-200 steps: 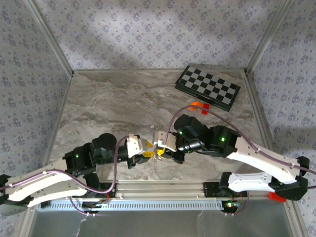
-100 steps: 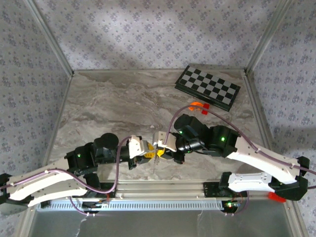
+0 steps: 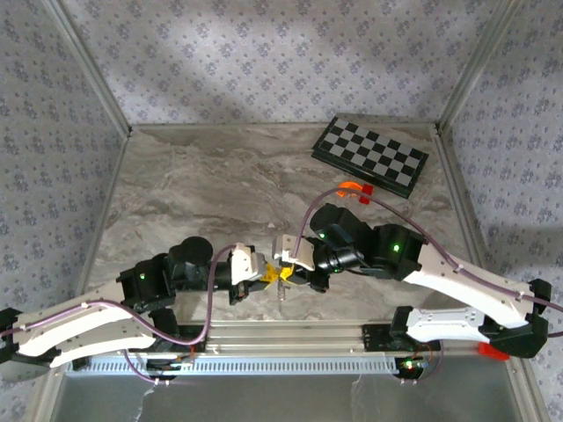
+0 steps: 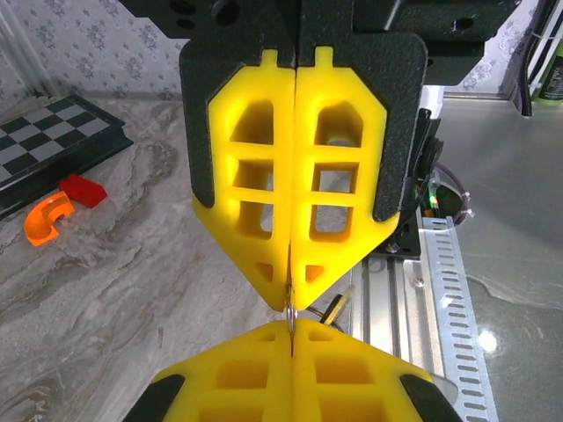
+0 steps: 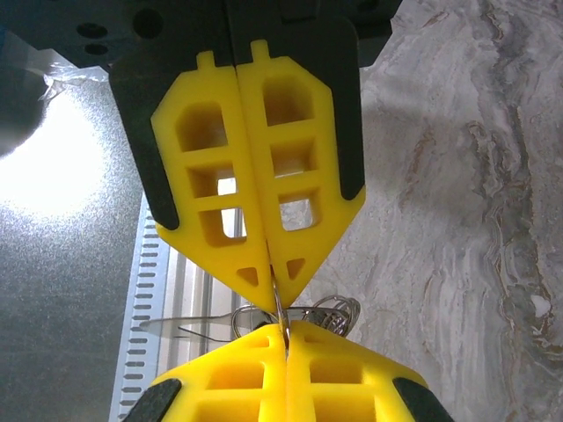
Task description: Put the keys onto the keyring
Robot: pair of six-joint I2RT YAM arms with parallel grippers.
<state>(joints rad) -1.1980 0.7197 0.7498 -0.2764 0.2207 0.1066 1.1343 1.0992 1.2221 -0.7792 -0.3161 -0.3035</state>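
Near the table's front edge my left gripper [image 3: 270, 275] and right gripper [image 3: 282, 272] meet tip to tip, both shut. In the left wrist view my left gripper [image 4: 290, 327] faces the right gripper [image 4: 289, 294], and a thin edge of the silvery keyring [image 4: 288, 309] runs between both pairs of closed tips. The right wrist view shows my right gripper [image 5: 284, 332] below the left gripper [image 5: 274, 294], with the keyring's wire loops [image 5: 339, 312] bunched just beside them. A key [image 4: 338, 308] hangs behind the tips; its pale blade [image 5: 176, 325] sticks out sideways. The key [image 3: 281, 291] dangles below the grippers.
A folded chessboard [image 3: 369, 156] lies at the back right. An orange curved piece [image 3: 350, 187] and a red block [image 3: 364, 195] sit in front of it. The slotted aluminium rail [image 3: 290, 332] runs below and in front of the grippers.
My left gripper edged right at the right gripper's tips and shut on the metal there. The right arm held still and stayed shut.
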